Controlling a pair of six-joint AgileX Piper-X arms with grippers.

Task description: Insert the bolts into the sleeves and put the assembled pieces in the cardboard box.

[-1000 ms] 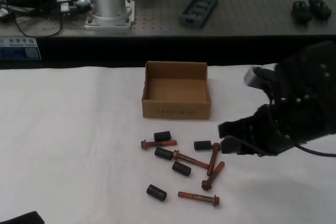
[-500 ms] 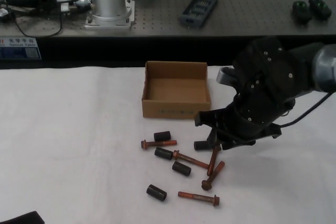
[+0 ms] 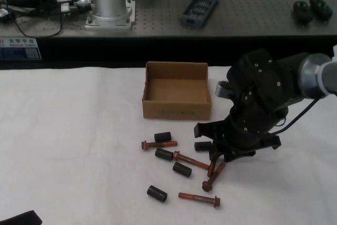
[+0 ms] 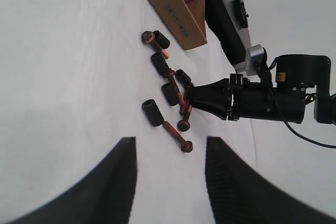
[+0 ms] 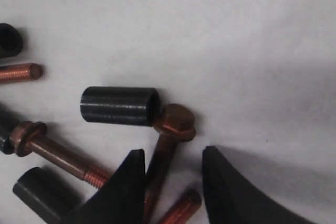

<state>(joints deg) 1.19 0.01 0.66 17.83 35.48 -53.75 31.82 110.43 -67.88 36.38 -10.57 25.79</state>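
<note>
Right claw [image 5: 170, 153] is released, its two fingers spread to either side of the shank of a copper bolt [image 5: 173, 124] and not yet pressing it. The bolt's hex head touches the open end of a black sleeve [image 5: 119, 106], and a second bolt [image 5: 179, 207] lies just beside the shank, close to one finger. In the high view this cluster sits right of centre in the lower half of the frame, with the cardboard box [image 3: 176, 111] above it at mid-frame; no assembled piece lies in it. The likely trouble is crowding. As the fingers close, a tip could come down on the second bolt and pinch both, or push the shank sideways so that the head shoves the sleeve and sets it rolling across the white cloth [image 3: 73, 146]. A grip this near the head may also let the threaded end droop, which would make lining it up with a sleeve harder. In the high view the right arm comes in from the right edge, wrist bent steeply down, fingers aimed at the cloth over the heap. Left claw [image 4: 169, 142] hangs open and empty over bare cloth, well apart from the parts.
</note>
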